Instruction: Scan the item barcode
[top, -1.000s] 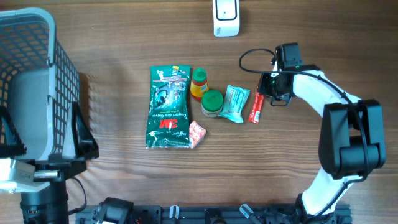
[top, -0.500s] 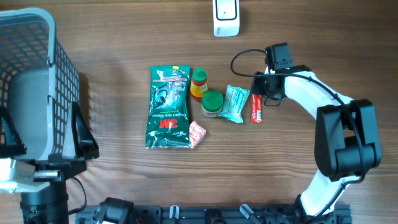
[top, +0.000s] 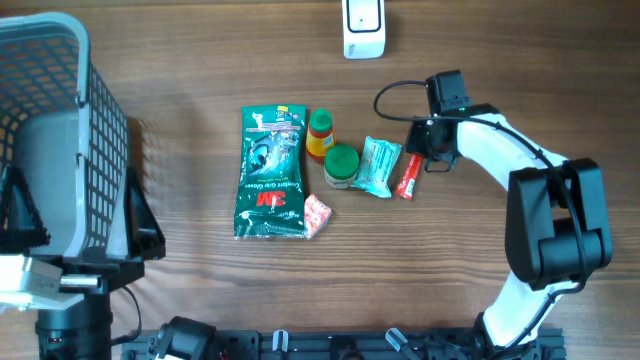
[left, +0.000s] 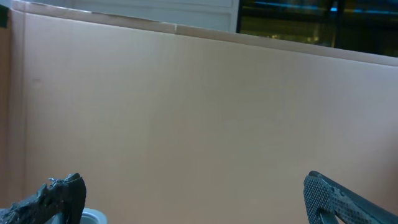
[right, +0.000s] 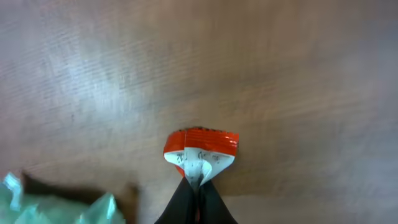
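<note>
The right gripper (top: 416, 162) has its jaws pinched tight on the far end of the red sachet (top: 407, 180), probably because an end grip leaves the flat printed faces uncovered for the white scanner (top: 363, 28) at the far edge of the tabletop (top: 520, 60). The sachet sits right of centre, just beside the teal wrapped packet (top: 378, 166) at the right end of the row of goods; whether it rests on the wood or hangs slightly clear I cannot tell. Its long axis runs near to far with a slight lean, the gripped end farther and a touch right, the free end pointing near and left (the right wrist view shows it end-on, red band outermost). The left gripper (left: 198, 199) waits by the basket (top: 60, 60), jaws spread wide and holding nothing.
</note>
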